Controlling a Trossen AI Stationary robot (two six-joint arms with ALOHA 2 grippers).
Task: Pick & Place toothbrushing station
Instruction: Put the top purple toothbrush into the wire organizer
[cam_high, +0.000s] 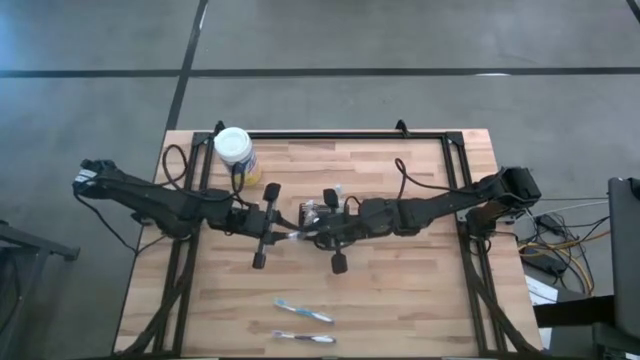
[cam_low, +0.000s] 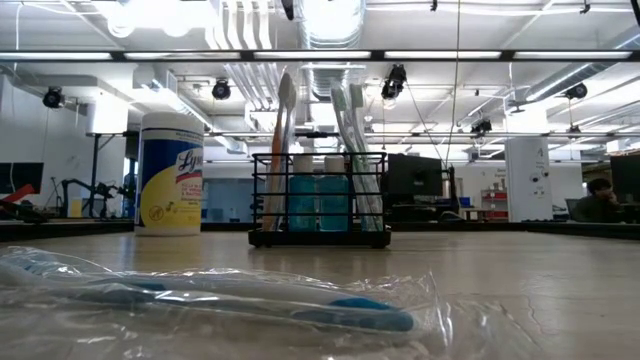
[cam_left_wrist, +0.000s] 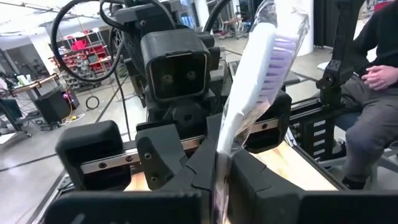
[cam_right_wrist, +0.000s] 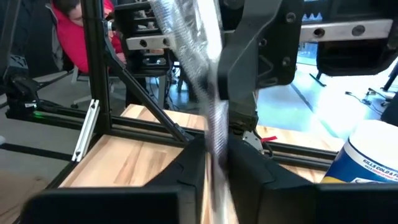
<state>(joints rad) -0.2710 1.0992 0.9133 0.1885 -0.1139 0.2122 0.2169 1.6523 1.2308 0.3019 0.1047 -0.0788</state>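
evidently both arms met mid-frame over the desk: left pincer and right pincer each pinched one wrapped toothbrush, seemingly a handover.

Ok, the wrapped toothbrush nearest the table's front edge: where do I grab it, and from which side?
Mid-handle of the front toothbrush, pincer straight down from above, fingers across its narrow width. It lies flat on the table, roughly parallel to the front edge, in loose clear wrap; a sideways approach would probably just slide it.
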